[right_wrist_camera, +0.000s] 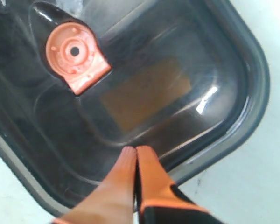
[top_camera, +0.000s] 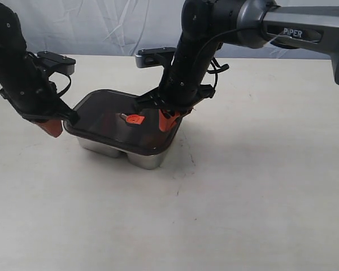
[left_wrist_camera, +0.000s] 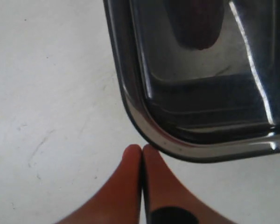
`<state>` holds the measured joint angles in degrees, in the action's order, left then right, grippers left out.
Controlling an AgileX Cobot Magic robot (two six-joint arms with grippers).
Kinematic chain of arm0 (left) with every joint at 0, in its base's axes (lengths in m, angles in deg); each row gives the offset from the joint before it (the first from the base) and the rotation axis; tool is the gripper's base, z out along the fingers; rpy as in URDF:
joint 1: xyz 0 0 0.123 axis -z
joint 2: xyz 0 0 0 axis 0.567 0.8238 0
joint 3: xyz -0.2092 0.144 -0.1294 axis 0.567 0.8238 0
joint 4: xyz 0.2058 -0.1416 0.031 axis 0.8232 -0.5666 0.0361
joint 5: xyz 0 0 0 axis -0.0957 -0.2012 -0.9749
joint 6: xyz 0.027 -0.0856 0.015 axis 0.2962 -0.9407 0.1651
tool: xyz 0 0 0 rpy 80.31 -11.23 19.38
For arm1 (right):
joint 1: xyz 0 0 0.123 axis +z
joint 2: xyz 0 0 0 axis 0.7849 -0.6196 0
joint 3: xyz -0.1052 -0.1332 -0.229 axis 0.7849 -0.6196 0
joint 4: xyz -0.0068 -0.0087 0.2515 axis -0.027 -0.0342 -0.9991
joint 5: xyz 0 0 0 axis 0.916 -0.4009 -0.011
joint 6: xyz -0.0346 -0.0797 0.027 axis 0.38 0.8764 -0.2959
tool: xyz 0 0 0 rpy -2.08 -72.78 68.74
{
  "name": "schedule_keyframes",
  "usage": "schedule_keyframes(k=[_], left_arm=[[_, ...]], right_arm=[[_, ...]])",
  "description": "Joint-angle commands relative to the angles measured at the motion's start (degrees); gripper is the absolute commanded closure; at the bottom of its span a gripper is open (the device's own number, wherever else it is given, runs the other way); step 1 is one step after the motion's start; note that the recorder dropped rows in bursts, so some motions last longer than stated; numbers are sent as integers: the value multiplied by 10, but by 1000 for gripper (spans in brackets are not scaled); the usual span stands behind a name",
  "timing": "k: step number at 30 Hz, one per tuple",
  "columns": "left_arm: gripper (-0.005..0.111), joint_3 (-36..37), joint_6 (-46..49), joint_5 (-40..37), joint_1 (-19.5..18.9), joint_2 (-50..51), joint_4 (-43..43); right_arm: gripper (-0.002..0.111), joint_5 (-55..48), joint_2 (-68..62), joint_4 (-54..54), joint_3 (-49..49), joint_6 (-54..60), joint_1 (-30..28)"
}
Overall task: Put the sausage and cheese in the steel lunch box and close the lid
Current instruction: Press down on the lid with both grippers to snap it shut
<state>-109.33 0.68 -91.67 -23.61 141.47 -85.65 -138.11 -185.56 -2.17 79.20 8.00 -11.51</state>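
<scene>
The dark translucent lid point(top_camera: 116, 121) lies on the steel lunch box point(top_camera: 144, 161), its orange-red valve point(top_camera: 134, 119) near the middle. Through the lid, the cheese point(right_wrist_camera: 144, 95) shows as a dim yellow-brown patch and the sausage point(left_wrist_camera: 198, 23) as a dark reddish shape. My right gripper point(top_camera: 167, 120) is shut with nothing in it, its tips point(right_wrist_camera: 136, 150) resting on the lid's right part beside the valve point(right_wrist_camera: 75, 56). My left gripper point(top_camera: 50, 127) is shut and empty, its tips point(left_wrist_camera: 141, 149) just off the lid's point(left_wrist_camera: 144, 121) left corner, above the table.
The white table point(top_camera: 248, 186) spreads around the box. A pale cloth backdrop point(top_camera: 101, 25) hangs behind. The right arm's long link point(top_camera: 294, 28) reaches in from the upper right.
</scene>
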Motion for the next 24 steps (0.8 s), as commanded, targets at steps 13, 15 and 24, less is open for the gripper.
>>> schedule_keyframes(k=[13,15,24], left_arm=[[107,1,4,6,0,-1,-4],[107,1,-29,-8,-1,-7,38],[107,-25,-4,84,-1,-69,-17]], right_arm=[[109,6,7,12,-2,3,-2],[109,6,7,13,-2,3,-2],[109,6,7,16,-2,3,-2]])
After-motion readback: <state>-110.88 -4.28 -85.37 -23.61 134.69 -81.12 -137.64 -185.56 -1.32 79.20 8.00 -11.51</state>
